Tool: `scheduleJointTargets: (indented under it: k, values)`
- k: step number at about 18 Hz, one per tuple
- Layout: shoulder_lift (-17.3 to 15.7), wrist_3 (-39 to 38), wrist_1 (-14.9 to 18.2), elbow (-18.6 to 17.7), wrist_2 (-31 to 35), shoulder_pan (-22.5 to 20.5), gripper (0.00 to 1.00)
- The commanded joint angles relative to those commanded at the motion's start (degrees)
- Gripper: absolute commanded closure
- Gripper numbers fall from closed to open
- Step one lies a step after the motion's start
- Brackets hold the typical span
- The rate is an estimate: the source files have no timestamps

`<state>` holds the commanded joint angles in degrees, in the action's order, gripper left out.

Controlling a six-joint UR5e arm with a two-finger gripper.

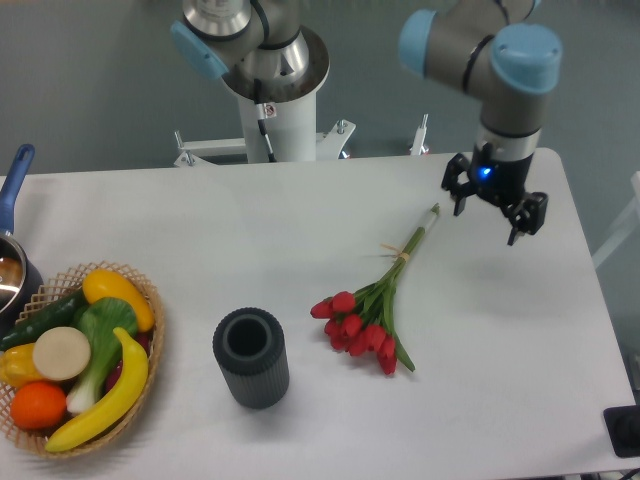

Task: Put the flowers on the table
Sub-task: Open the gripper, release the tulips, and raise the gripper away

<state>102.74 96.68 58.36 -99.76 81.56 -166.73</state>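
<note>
The table carries everything. The flowers lie flat near its middle, red heads toward the front edge, pale stem ends pointing at the far right corner. The gripper hangs near that corner, fingers spread wide, holding nothing, apart from the stems.

Bare table right of flowers; vase stands left.
</note>
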Motion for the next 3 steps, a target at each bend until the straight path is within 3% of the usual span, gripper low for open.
scheduleJointTargets:
  k: [3]
  values:
    - [0.0,0.0,-0.26,0.0,-0.09,0.09,0.0]
